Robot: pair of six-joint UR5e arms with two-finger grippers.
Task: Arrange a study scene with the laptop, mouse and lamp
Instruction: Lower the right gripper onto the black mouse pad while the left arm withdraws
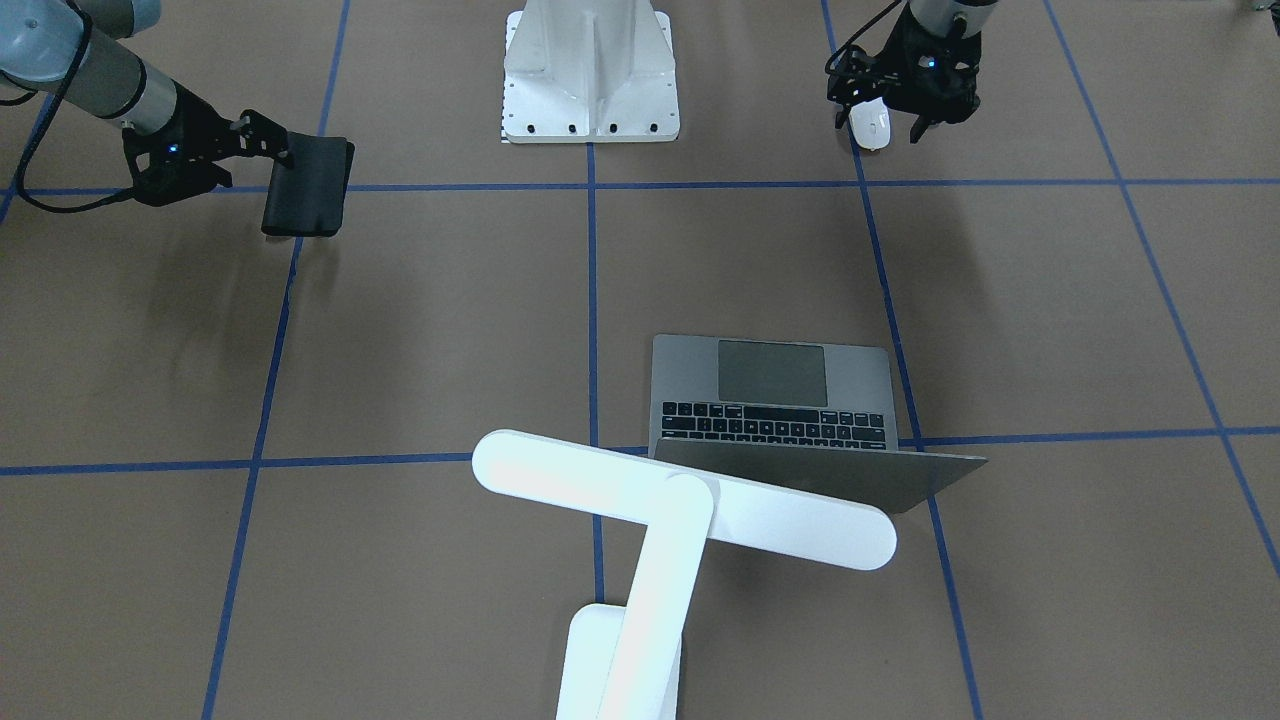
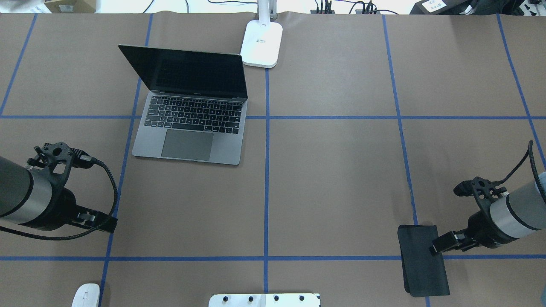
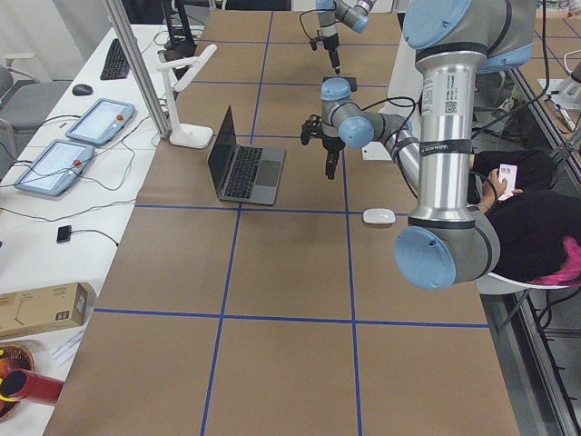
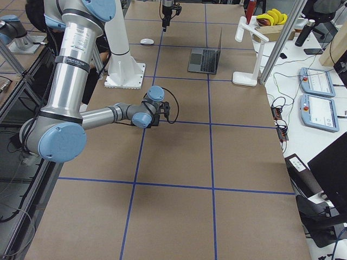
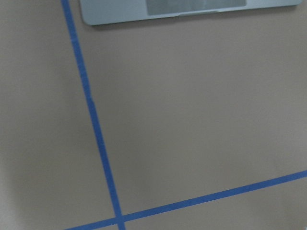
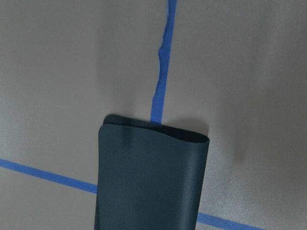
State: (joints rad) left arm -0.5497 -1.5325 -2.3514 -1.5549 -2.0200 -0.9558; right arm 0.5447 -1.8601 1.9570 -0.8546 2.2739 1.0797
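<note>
One mouse (image 1: 870, 125) near left gripper (image 3: 331, 171)

the laptop (image 2: 190, 115), thin and space-grey with black keys and a large trackpad, lies open with its dark screen raised. it sits well ahead of the left gripper (image 3: 331, 171), slightly inward. the mouse (image 2: 85, 295), small, white and glossy, lies flat below and behind that gripper, apart from it. the white lamp (image 1: 680, 500) stands farthest from the gripper, near the laptop's far inner corner, its bar head slanted.
</note>
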